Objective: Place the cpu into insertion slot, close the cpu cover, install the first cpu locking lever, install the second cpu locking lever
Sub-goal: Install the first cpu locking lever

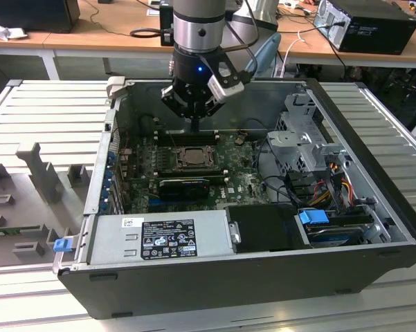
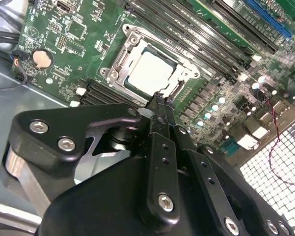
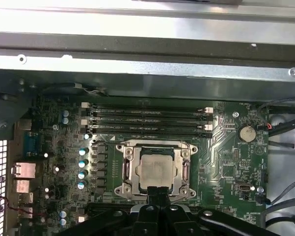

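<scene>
Jaws: pressed together with nothing between them. The gripper [image 2: 160, 97] has its tip in the air above the cpu cover [image 2: 119, 64], not touching it.
Cpu: the cpu [image 3: 155, 169] lies flat in the insertion slot [image 1: 192, 158], its pale face showing through the lowered cover's window.
Exterior view: the arm hangs upper centre over the open computer case [image 1: 263, 277], with the power supply [image 1: 163, 238] lower centre.
First wrist view: memory slots [image 3: 147, 120] run just beside the socket, with a coin battery [image 3: 245, 132] nearby.
Second wrist view: the fingers [image 2: 162, 147] hide the socket's near edge.
</scene>
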`<act>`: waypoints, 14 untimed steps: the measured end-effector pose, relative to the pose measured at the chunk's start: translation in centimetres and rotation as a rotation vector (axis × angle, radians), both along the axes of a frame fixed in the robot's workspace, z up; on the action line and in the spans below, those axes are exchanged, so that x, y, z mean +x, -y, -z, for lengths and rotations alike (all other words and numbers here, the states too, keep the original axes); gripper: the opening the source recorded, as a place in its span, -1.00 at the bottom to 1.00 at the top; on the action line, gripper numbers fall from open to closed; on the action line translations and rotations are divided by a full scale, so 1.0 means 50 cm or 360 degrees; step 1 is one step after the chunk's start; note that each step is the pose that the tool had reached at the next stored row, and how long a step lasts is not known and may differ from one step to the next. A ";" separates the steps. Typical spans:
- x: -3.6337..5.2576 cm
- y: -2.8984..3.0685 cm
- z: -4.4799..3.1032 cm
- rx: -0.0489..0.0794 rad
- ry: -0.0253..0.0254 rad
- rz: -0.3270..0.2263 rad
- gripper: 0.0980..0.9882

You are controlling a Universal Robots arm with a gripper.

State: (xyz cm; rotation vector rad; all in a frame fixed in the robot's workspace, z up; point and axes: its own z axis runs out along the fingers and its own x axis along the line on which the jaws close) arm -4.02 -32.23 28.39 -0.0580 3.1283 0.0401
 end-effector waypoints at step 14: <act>-0.010 0.000 0.000 0.0006 0.00166 -0.0022 -0.98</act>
